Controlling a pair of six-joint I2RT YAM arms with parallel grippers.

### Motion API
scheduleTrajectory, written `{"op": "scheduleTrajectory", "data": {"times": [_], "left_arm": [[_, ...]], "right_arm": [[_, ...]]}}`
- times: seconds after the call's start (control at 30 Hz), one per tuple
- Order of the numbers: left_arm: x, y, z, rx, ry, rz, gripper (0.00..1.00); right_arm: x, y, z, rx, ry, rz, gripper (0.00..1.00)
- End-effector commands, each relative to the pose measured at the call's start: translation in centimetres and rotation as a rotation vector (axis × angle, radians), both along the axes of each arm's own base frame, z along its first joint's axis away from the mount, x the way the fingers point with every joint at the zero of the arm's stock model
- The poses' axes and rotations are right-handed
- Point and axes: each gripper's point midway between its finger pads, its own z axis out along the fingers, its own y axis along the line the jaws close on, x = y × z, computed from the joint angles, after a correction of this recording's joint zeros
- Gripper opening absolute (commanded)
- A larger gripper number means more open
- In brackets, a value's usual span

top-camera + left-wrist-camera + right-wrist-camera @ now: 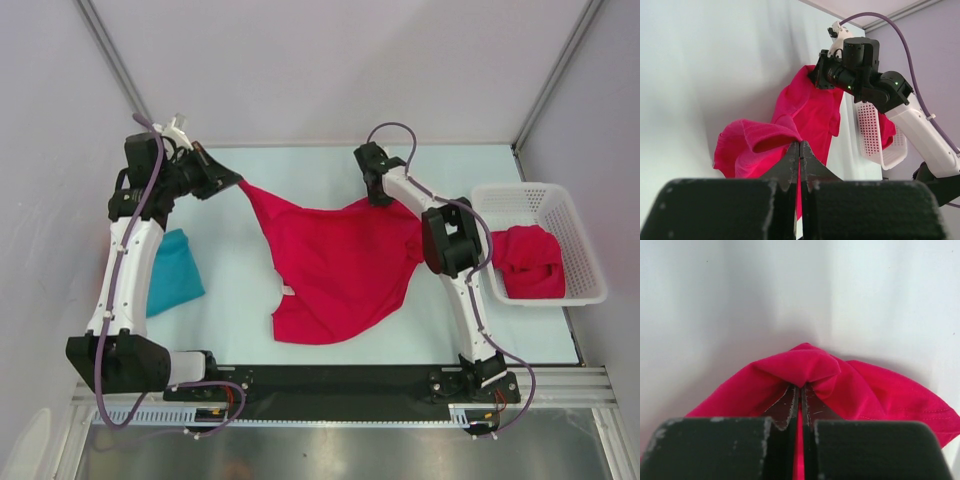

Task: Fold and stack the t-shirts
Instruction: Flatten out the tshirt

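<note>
A crimson t-shirt [335, 270] hangs stretched between my two grippers over the middle of the table, its lower part resting on the surface. My left gripper [236, 181] is shut on its left corner, seen in the left wrist view [799, 145] with cloth [765, 145] pinched between the jaws. My right gripper [385, 197] is shut on its right corner, seen in the right wrist view [801, 386] with cloth [805, 365] bunched over the tips. A teal t-shirt [172, 270] lies folded at the left, partly under my left arm. A second crimson t-shirt [527, 262] lies in the basket.
A white mesh basket [555, 205] stands at the table's right edge, also showing in the left wrist view [867, 130]. Walls close the table at the back and sides. A black strip [340, 380] runs along the near edge between the arm bases.
</note>
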Motion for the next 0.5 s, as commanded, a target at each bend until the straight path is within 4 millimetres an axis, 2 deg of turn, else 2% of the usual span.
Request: {"op": "scheduleTrajectory", "data": {"times": [0.0, 0.1, 0.13, 0.17, 0.2, 0.23, 0.3, 0.33, 0.37, 0.4, 0.43, 0.47], "left_arm": [[0.6, 0.3, 2.9, 0.013, -0.095, -0.005, 0.00], [0.8, 0.5, 3.6, 0.018, -0.111, -0.003, 0.00], [0.9, 0.6, 4.4, 0.020, -0.123, -0.003, 0.00], [1.3, 0.9, 4.5, 0.023, -0.121, 0.003, 0.00], [1.4, 1.1, 4.6, 0.024, -0.108, 0.007, 0.00], [1.5, 1.3, 6.3, 0.028, -0.141, 0.011, 0.00], [1.8, 2.1, 7.0, 0.029, -0.134, 0.029, 0.00], [1.8, 2.3, 8.9, 0.031, -0.174, 0.035, 0.00], [2.0, 2.8, 9.5, 0.026, -0.177, 0.050, 0.00], [1.7, 3.0, 11.5, 0.024, -0.210, 0.055, 0.00], [1.6, 3.1, 12.3, 0.020, -0.221, 0.054, 0.00], [1.5, 3.5, 13.3, 0.006, -0.230, 0.066, 0.00]], "right_arm": [[1.2, -1.1, 4.0, -0.012, -0.090, -0.023, 0.00], [1.4, -1.4, 7.5, -0.013, -0.155, -0.034, 0.00], [1.4, -1.5, 10.2, -0.001, -0.199, -0.039, 0.00], [1.2, -1.6, 11.7, -0.002, -0.218, -0.041, 0.00], [1.3, -2.0, 14.3, -0.008, -0.270, -0.056, 0.00], [0.7, -1.8, 17.4, -0.007, -0.314, -0.044, 0.00], [0.0, -2.2, 22.5, -0.014, -0.406, -0.058, 0.00], [-1.1, -2.4, 25.8, -0.007, -0.456, -0.059, 0.00], [-1.9, -2.4, 27.9, -0.027, -0.492, -0.054, 0.00], [-2.6, -2.3, 30.5, -0.015, -0.543, -0.055, 0.00], [-3.7, -2.6, 32.5, -0.020, -0.572, -0.057, 0.00], [-5.3, -2.5, 35.5, -0.023, -0.628, -0.051, 0.00]]}}
